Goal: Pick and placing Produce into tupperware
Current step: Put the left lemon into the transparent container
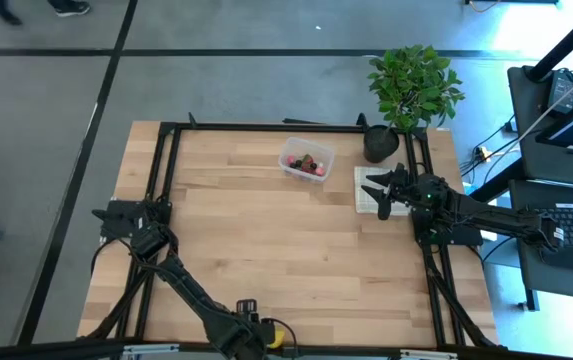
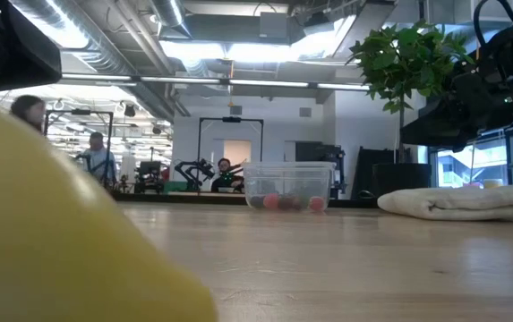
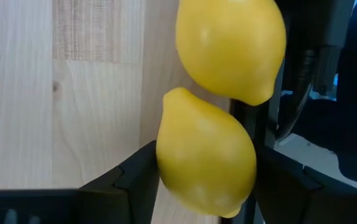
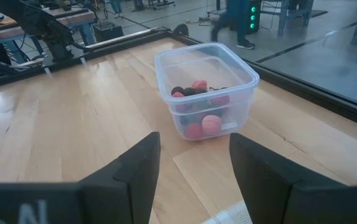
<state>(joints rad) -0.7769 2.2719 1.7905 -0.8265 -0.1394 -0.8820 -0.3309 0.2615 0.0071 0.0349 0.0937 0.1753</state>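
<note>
- The tupperware [image 1: 306, 160] sits on the table [image 1: 266, 250], holding red and dark berries [image 4: 202, 124].
- Right gripper [image 1: 384, 196], fingers apart, hovers over the cloth [image 1: 366, 190] beside the tupperware.
- Left gripper [image 3: 197, 186], far from the tupperware, clamps one lemon [image 3: 206, 162]; a second lemon [image 3: 231, 46] touches it.

Two lemons [image 3: 231, 46] [image 3: 206, 162], one tupperware [image 4: 206, 78] of several berries [image 4: 210, 124], one cloth [image 1: 366, 190], one plant [image 1: 413, 85], two arms.

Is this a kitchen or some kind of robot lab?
Most likely a robot lab or workshop, not a kitchen. Two robot arms are mounted at a wooden table, other robot rigs stand in the big hall behind, and bare ducts and pipes run along the ceiling.
</note>
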